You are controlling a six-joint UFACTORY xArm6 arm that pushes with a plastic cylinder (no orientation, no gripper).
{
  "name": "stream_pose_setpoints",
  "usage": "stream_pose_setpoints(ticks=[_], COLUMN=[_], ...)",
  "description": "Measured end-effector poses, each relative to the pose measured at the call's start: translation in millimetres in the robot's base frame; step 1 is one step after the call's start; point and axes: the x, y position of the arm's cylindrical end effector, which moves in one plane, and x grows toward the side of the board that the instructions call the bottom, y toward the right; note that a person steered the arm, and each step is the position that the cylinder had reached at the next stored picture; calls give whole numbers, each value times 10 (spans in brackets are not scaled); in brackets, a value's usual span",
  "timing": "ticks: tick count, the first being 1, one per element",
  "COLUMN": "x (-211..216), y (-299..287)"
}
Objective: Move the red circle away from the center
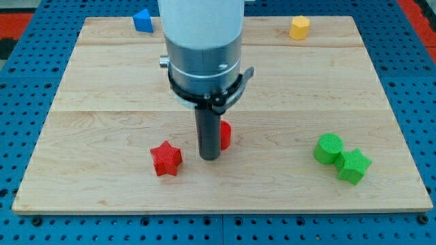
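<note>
The red circle (225, 135) lies near the middle of the wooden board (102, 82), mostly hidden behind my rod; only its right part shows. My tip (209, 156) stands just in front and to the left of it, touching or nearly touching. A red star (166, 158) lies to the left of the tip, a short gap away.
A green circle (329, 148) and a green star-like block (353, 166) sit together at the view's lower right. A blue block (142, 20) lies at the top left and a yellow block (299, 27) at the top right. The arm's white body hangs over the board's top middle.
</note>
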Motion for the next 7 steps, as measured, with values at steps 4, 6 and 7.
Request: stream_pose_setpoints(ticks=[4,6,7], x=[-770,-696,-816], y=[63,-334,-789])
